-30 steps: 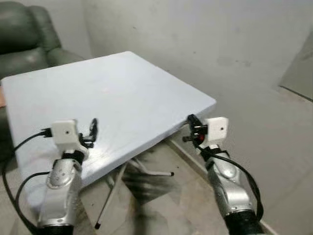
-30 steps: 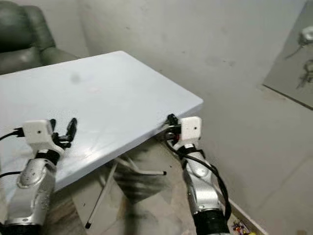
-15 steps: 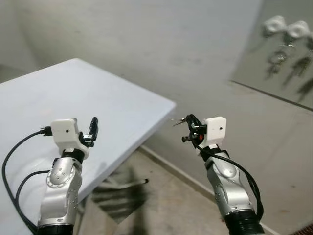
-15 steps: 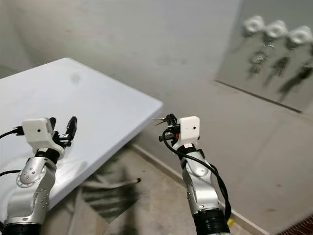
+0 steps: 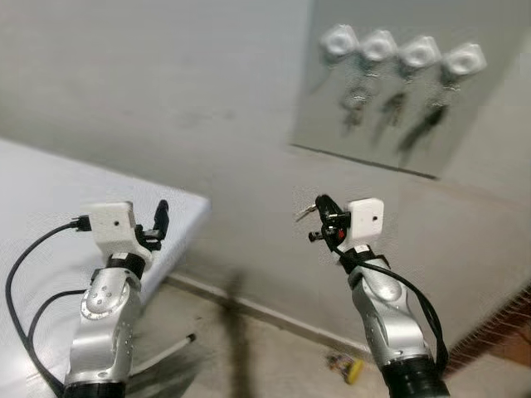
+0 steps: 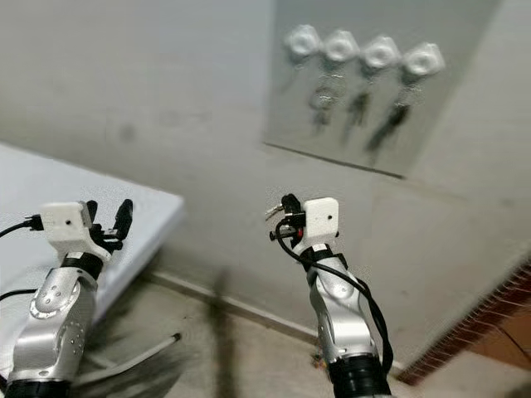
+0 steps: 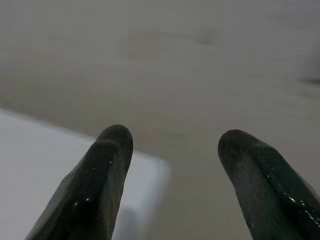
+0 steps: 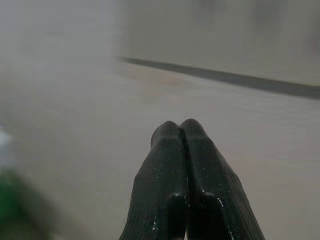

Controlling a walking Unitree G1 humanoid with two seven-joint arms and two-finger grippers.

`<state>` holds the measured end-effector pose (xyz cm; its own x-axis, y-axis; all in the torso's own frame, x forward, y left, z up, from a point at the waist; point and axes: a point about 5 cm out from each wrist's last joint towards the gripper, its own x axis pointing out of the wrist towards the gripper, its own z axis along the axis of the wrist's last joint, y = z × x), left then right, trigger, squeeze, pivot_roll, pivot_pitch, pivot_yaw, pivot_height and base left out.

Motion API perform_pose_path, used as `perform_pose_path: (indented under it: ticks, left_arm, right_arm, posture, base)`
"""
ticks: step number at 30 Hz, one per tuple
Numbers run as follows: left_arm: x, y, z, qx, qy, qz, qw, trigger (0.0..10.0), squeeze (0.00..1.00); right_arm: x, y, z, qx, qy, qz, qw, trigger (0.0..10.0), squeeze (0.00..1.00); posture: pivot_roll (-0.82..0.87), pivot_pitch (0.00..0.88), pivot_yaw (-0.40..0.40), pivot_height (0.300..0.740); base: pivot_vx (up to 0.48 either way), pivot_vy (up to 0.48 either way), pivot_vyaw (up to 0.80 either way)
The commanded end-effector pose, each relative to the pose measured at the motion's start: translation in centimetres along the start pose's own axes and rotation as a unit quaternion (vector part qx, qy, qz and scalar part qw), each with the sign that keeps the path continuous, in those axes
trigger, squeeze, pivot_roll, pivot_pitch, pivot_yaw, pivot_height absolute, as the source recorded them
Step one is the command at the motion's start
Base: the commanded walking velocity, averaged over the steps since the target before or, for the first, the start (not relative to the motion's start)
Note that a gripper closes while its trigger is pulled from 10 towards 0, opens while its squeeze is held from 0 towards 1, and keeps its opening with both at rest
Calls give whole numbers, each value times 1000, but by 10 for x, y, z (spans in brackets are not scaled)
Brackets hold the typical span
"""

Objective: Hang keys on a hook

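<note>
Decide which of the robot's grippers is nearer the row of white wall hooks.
Right. The right gripper is raised below the row of white hooks; the left gripper is farther left, by the white table.

My view swings right; the desk (image 5: 50,191) slides off left; four white hooks (image 5: 401,50) with hanging keys now face me.

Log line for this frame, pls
phase: carry to hooks | right end effector: shut on keys | left end effector: open, empty | hook board: ahead on wall, four white hooks
</note>
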<state>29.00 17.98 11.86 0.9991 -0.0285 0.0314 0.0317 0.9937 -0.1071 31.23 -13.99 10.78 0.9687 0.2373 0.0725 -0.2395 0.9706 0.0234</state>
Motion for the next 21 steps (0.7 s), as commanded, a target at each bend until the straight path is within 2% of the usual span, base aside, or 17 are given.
perform_pose_path:
  ticks: [1, 5, 9, 17, 21]
  left_arm:
    - [0, 10, 5, 13, -5, 15, 1000, 10000, 0]
    - [-1, 10, 5, 14, -5, 15, 1000, 10000, 0]
    - [-2, 7, 9, 14, -22, 16, 1000, 10000, 0]
    - [-1, 3, 10, 7, -20, 17, 1000, 10000, 0]
    - [0, -2, 12, 21, -23, 6, 999, 10000, 0]
  right_arm:
    - [6, 10, 9, 5, -18, 15, 1000, 10000, 0]
    - [7, 11, 10, 3, -22, 18, 1000, 10000, 0]
    - [6, 15, 9, 9, -18, 37, 999, 10000, 0]
    - [5, 16, 8, 4, -10, 62, 998, 10000, 0]
    - [5, 16, 9, 1, -10, 87, 996, 10000, 0]
  posture:
    - [-65, 0, -14, 740]
    - [-64, 0, -14, 740]
    - [-66, 0, -12, 740]
    - [-70, 0, -11, 740]
    - [-70, 0, -11, 740]
  base:
    - [289, 0, -700]
    - [282, 0, -688]
    - [0, 0, 0]
    - [0, 0, 0]
    - [0, 0, 0]
